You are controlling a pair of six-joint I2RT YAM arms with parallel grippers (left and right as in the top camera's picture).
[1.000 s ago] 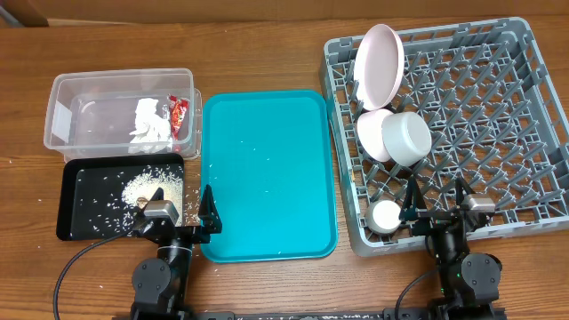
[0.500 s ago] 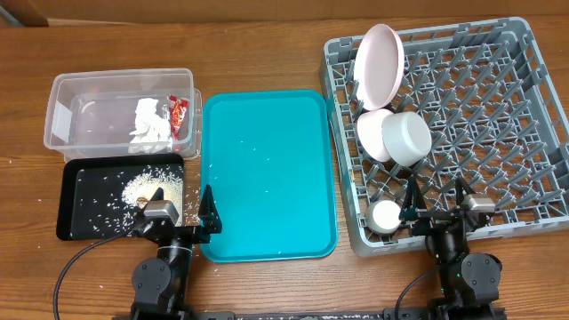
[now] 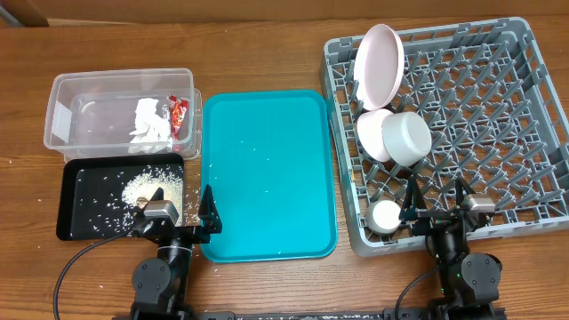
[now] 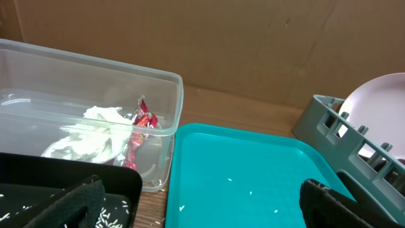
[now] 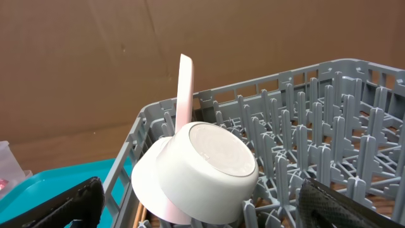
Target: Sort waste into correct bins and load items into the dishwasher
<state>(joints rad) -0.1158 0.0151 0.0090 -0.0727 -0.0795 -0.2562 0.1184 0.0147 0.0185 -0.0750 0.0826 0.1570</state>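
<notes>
The clear tub (image 3: 120, 111) holds the white napkin (image 3: 151, 120) and the red wrapper (image 3: 178, 111); both also show in the left wrist view, napkin (image 4: 95, 126) and wrapper (image 4: 139, 123). The black tray (image 3: 80, 209) holds a rice pile (image 3: 151, 187). The grey rack (image 3: 480, 124) holds the pink plate (image 3: 378, 62), the bowl (image 3: 406, 138) leaning on the white plate (image 3: 372, 133), and the cup (image 3: 387, 216). Chopstick tips (image 5: 136, 217) show under the bowl (image 5: 202, 168). My left gripper (image 3: 178, 213) is open and empty at the teal tray's front left. My right gripper (image 3: 436, 209) is open and empty over the rack's front edge.
The teal tray (image 3: 267, 173) lies between the bins and the rack, with a few stray rice grains on it. A few grains lie on the wood table (image 3: 258, 53) near the black tray. A brown cardboard wall (image 4: 253, 44) stands behind the table.
</notes>
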